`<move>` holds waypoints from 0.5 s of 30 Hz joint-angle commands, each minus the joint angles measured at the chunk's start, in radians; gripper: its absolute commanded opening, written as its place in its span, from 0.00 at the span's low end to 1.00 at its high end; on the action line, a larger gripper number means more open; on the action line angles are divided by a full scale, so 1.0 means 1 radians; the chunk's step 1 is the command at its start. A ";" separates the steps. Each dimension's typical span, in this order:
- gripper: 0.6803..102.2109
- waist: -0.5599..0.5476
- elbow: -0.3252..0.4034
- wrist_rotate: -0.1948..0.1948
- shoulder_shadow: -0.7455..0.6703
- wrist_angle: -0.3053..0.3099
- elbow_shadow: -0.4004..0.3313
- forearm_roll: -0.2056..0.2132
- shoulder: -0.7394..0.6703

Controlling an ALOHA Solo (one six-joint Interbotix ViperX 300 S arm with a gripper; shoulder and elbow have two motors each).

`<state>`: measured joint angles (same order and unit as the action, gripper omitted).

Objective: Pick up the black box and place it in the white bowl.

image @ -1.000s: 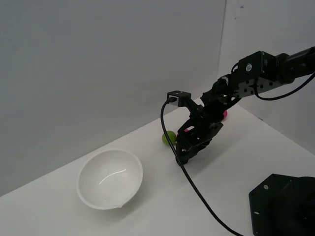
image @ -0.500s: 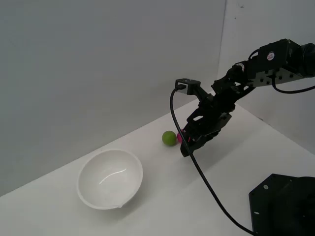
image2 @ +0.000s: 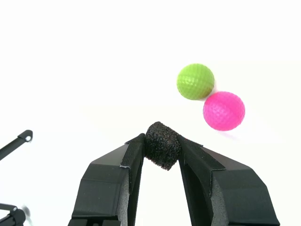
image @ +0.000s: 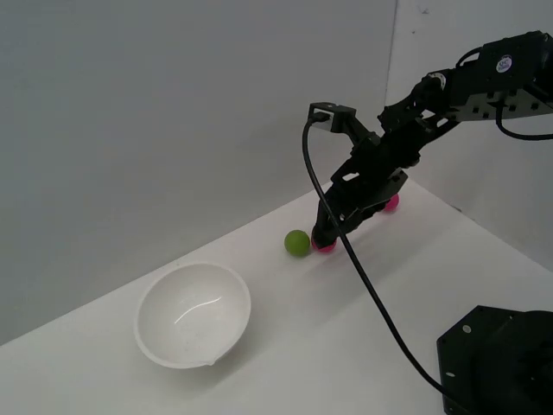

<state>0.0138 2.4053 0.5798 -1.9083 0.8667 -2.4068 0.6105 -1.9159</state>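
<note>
**Black box pinched in the end effector, bowl holding nothing**

In the wrist view we see the black box clamped between the two fingertips of the end effector, its rough dark surface bulging out past the pads. In the exterior view we find the end effector right of the frame's centre, raised above the white counter; the box itself is too dark against the fingers to make out there. Just beside it lie a green ball and a pink ball, side by side. A second pink ball peeks out behind the arm. The white bowl sits in the lower left of the exterior frame, well apart from the end effector, and we see only its glossy inside.
</note>
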 commanded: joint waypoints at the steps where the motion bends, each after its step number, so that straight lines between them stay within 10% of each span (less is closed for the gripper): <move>1: 0.27 0.012 -0.032 0.011 -0.037 0.015 0.040 0.015 -0.031; 15: 0.27 -0.005 -0.074 0.006 -0.071 0.043 0.081 0.021 -0.066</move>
<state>0.0092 2.3531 0.5783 -1.9528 0.9081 -2.3547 0.6121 -1.9589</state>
